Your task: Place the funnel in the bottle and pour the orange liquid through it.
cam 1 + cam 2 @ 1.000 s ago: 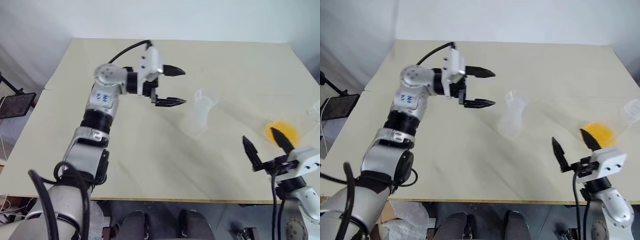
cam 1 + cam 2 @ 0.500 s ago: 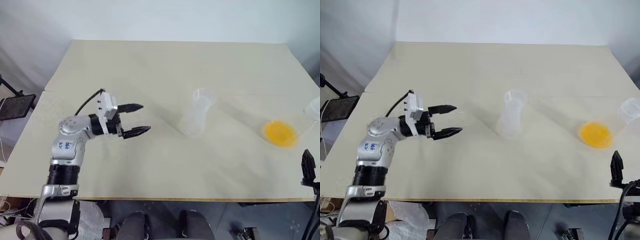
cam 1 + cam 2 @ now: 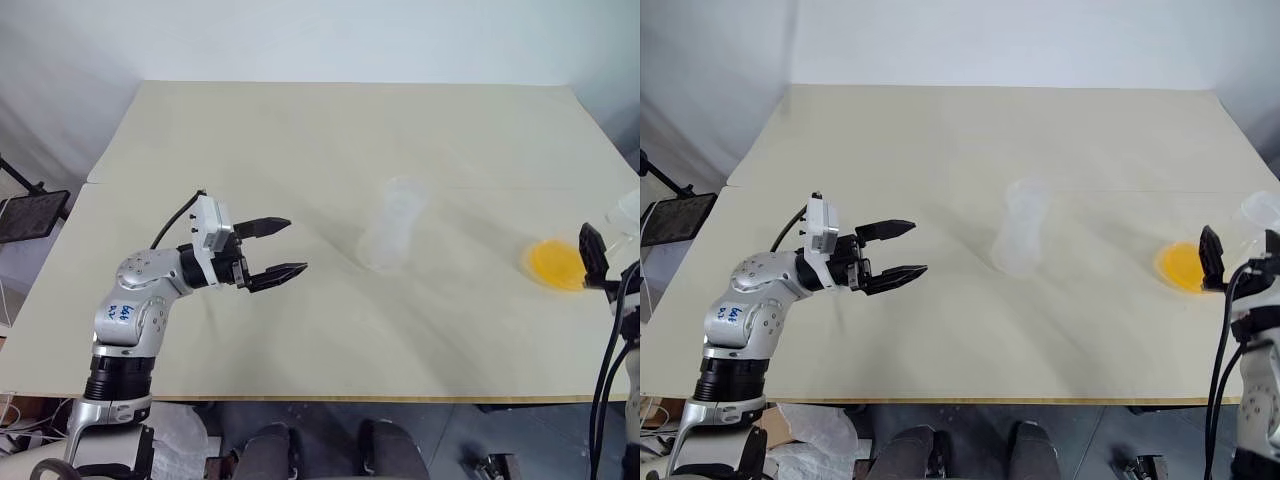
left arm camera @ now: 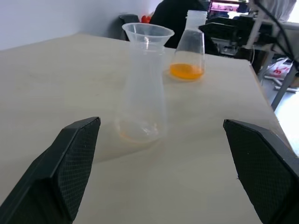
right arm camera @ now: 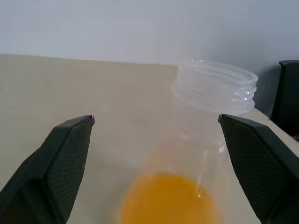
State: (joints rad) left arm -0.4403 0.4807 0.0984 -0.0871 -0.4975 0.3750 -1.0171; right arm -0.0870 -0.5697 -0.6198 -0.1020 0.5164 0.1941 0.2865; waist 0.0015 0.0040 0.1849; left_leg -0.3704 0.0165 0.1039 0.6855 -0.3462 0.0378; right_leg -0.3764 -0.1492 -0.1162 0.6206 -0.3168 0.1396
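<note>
step in hand: funnel (image 4: 147, 33) already seated in the mouth of the bottle (image 4: 140, 100); pouring stage not yet begun, approach to the flask (image 5: 205, 154) under way. bottle: upright near the middle of the table (image 3: 300, 150), long axis vertical, wider base down, narrow neck up, funnel cone opening upward, stem down into the neck. orange liquid (image 5: 170, 198): shallow pool in the bottom of a broader clear conical flask, upright near the table's right edge, well apart from the bottle, threaded mouth pointing up. right gripper (image 5: 156, 154): fingers spread wide, nothing held, flask still ahead of them and not yet touched, as far as can be told. left gripper (image 3: 272, 250): fingers spread wide, empty, hovering over the left part of the table, pointed level toward the bottle, well apart from it. next move, as judged: close the right fingers on the flask body or neck, lift without tipping, carry across to the bottle, tilt the mouth over the funnel cone. likely need: left gripper steadying the bottle low on its body, light tall shape and loose funnel being easy to topple. risk: liquid missing the small cone, or a nudge knocking the funnel askew.
</note>
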